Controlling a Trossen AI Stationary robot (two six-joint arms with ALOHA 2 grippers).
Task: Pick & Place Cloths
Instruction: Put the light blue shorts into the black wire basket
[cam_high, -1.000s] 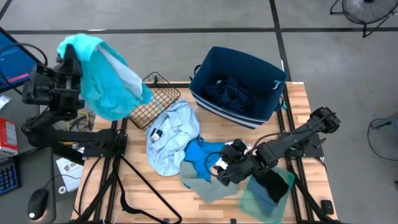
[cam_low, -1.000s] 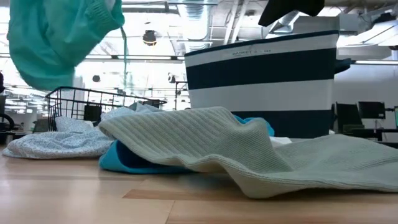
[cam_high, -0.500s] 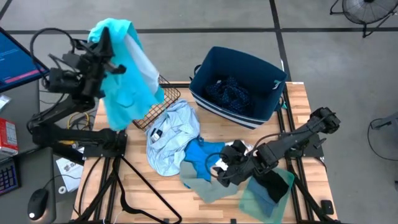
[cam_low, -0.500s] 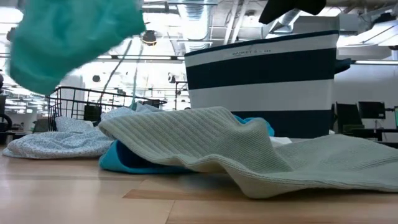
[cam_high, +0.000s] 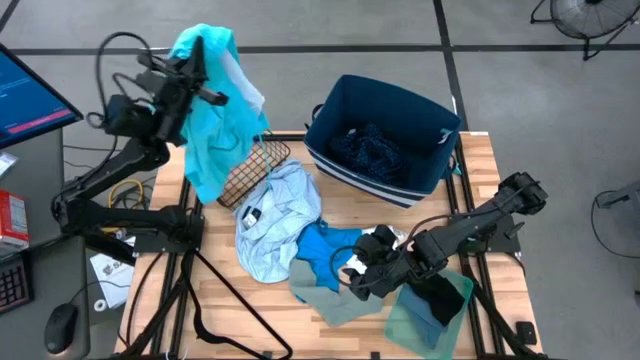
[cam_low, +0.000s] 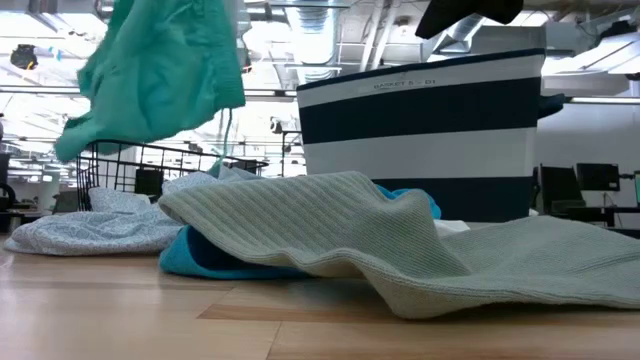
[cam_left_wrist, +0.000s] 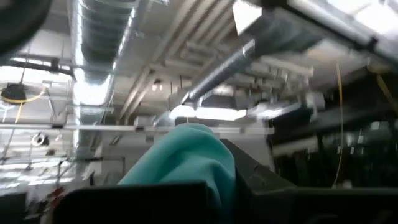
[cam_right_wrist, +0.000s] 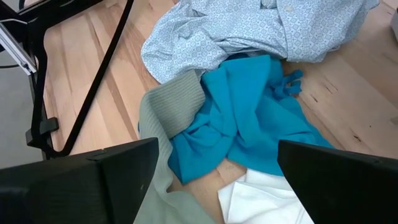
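The left gripper (cam_high: 193, 72) hung high over the table's ten-o'clock corner in the overhead view, clamped on a turquoise garment (cam_high: 215, 110) that draped from its fingers above a black wire basket (cam_high: 252, 160). From table height the same turquoise garment (cam_low: 160, 70) swung clear of the wood, its lower hem about level with the wire basket's rim.

The navy fabric bin (cam_high: 382, 140), already holding a dark navy patterned cloth (cam_high: 365, 150), stood toward three o'clock from the raised garment, near the table's one-o'clock corner. That gap appeared to be the relation the coming move depended on: the cloth hung long and vertical, its lower hem dangling nearest the basket, so a carry toward three o'clock would probably need height to clear the bin's near wall.

The right gripper (cam_high: 358, 275) waited low at about five o'clock on the table, its fingers spread wide and empty over the remaining pile. Its wrist camera looked down on a pale blue-white shirt (cam_right_wrist: 261, 31), a bright blue cloth (cam_right_wrist: 239, 118), a grey ribbed cloth (cam_right_wrist: 165, 124) and a scrap of white cloth (cam_right_wrist: 264, 199). A small black cloth (cam_high: 436, 298) lay on the translucent green cloth (cam_high: 405, 325) just beside that arm.

Of the two arms, the right was plainly nearer those pieces on the table, while the left held the only cloth in the air.
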